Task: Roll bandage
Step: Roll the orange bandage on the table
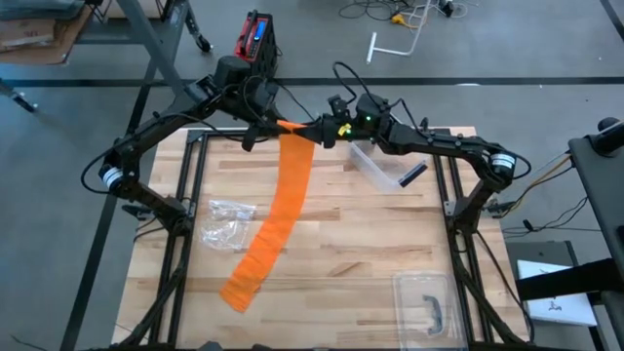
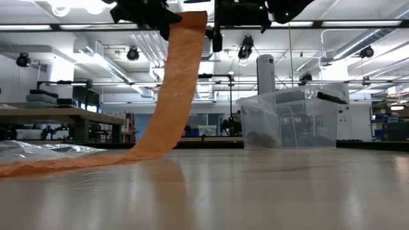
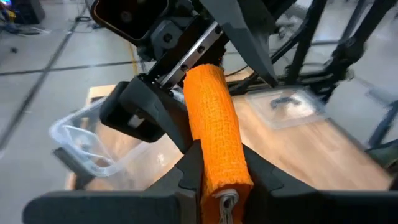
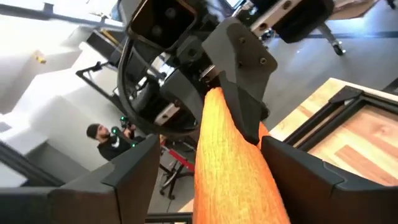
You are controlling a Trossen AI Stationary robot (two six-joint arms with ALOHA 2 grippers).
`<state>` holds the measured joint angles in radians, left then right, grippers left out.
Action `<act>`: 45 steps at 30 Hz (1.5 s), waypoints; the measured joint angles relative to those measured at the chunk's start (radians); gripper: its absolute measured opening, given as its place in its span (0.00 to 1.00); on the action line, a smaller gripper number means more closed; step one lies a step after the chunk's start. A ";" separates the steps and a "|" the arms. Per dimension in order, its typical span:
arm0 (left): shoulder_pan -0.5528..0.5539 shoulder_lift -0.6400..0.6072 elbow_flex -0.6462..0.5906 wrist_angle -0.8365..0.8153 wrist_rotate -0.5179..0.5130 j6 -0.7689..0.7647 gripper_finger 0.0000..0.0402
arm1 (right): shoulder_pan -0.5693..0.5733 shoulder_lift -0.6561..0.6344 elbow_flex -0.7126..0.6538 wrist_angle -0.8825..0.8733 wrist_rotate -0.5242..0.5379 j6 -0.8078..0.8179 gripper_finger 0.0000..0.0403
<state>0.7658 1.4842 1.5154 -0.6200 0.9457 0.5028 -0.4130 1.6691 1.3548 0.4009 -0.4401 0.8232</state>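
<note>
The bandage (image 1: 276, 210), an orange strip, runs from the upper centre of the high view diagonally down to the lower left, where its free end lies flat on the table (image 1: 370, 253). Its upper end is lifted clear of the wood and held between the two arms.

The left gripper (image 1: 265, 125), at upper centre of the high view, is clamped narrow on the bandage's top end; the left wrist view shows the rolled or bunched orange fabric (image 3: 214, 134) pinched between its fingers (image 3: 186, 174). The right gripper (image 1: 327, 132) meets it from the right with its jaws spread wide on either side of the strip (the right wrist view shows fabric (image 4: 230, 162) running between the fingers (image 4: 298, 168) without being squeezed).

Step in hand, by judgement: an early roll turn, with one claw holding the started core while the other re-grips. Most of the strip remains unrolled.

Next move calls for the right gripper to close on the strip just beside the left gripper's hold, keep tension, and wind without letting the core slip.

Also on the table: a clear bin (image 1: 375, 166) at upper right, a clear lid (image 1: 424, 302) at lower right, and a plastic wrapper (image 1: 226, 222) at left, just beside the strip.
</note>
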 joint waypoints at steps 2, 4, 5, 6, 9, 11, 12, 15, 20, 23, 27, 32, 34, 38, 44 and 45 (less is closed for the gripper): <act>0.000 0.000 0.000 -0.001 -0.012 0.036 0.13 | 0.000 0.000 0.000 -0.002 0.016 0.022 0.67; -0.002 0.000 0.000 -0.002 -0.014 0.075 0.13 | 0.000 0.000 0.000 -0.001 0.026 0.047 0.67; -0.002 -0.001 0.000 -0.003 -0.016 0.099 0.13 | 0.000 0.000 0.000 -0.002 0.028 0.055 0.66; -0.002 -0.002 0.000 -0.003 -0.016 0.124 0.13 | 0.000 0.000 0.000 -0.003 0.031 0.066 0.66; -0.002 -0.002 0.003 -0.006 -0.022 0.197 0.13 | -0.002 0.000 0.000 -0.006 0.033 0.096 0.63; -0.002 -0.004 0.006 -0.007 -0.028 0.249 0.13 | -0.002 0.000 0.000 -0.005 0.038 0.105 0.62; -0.002 -0.007 0.006 -0.006 -0.042 0.272 0.13 | -0.002 0.000 0.000 -0.005 0.041 0.107 0.61; -0.002 -0.012 0.006 -0.004 -0.076 0.307 0.13 | -0.003 0.000 0.000 -0.005 0.053 0.110 0.59; -0.002 -0.015 0.006 -0.003 -0.090 0.336 0.13 | -0.005 0.000 0.000 -0.007 0.056 0.110 0.56; -0.002 -0.021 0.006 -0.004 -0.096 0.378 0.13 | -0.005 0.000 0.000 -0.022 0.055 0.109 0.54; 0.000 -0.028 0.008 0.009 -0.115 0.405 0.13 | -0.004 0.000 0.000 -0.051 0.039 0.104 0.53; -0.001 -0.030 0.008 0.015 -0.144 0.400 0.13 | -0.004 0.000 -0.001 -0.050 0.043 0.078 0.55; -0.001 -0.030 0.008 0.014 -0.143 0.401 0.13 | -0.004 0.000 -0.001 -0.048 0.059 0.071 0.56; -0.002 -0.032 0.008 0.011 -0.141 0.402 0.13 | -0.004 0.000 -0.001 -0.045 0.065 0.070 0.58; -0.002 -0.044 0.008 0.008 -0.137 0.409 0.13 | -0.006 0.000 -0.001 -0.038 0.074 0.075 0.61; -0.002 -0.044 0.008 0.008 -0.136 0.409 0.13 | -0.006 0.000 -0.001 -0.039 0.074 0.075 0.62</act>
<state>0.7635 1.4399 1.5238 -0.6123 0.8097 0.9115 -0.4191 1.6695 1.3537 0.3622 -0.3660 0.8978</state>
